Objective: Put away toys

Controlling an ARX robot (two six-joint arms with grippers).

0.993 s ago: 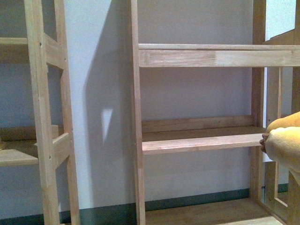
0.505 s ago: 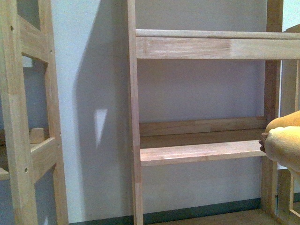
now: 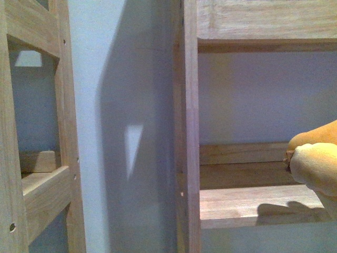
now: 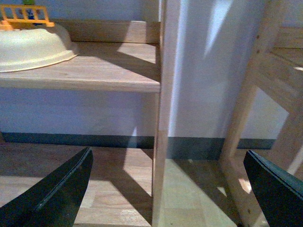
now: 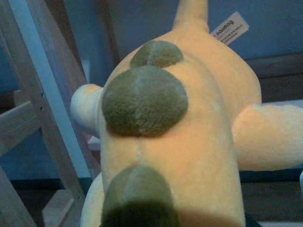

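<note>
Hanging near the shelf, the plush animal is not yet stowed; the left gripper gapes empty, and the right gripper's hold cannot be told.

Left gripper: jaws spread wide, with nothing held between them.
Left fingers: two dark, blade-like fingers, one in the lower left corner of the left wrist frame and the other in the lower right corner. Both rise from the bottom edge.
Left wrist: held level, so the two fingertips sit at about the same height in the frame.
Right gripper: its jaws are hidden behind the plush animal, which fills the right wrist frame from the bottom edge to the top.
Right grip: the plush animal hangs in the air at the right edge of the front frame, carried on this arm. Where the jaws grip it cannot be seen.
</note>
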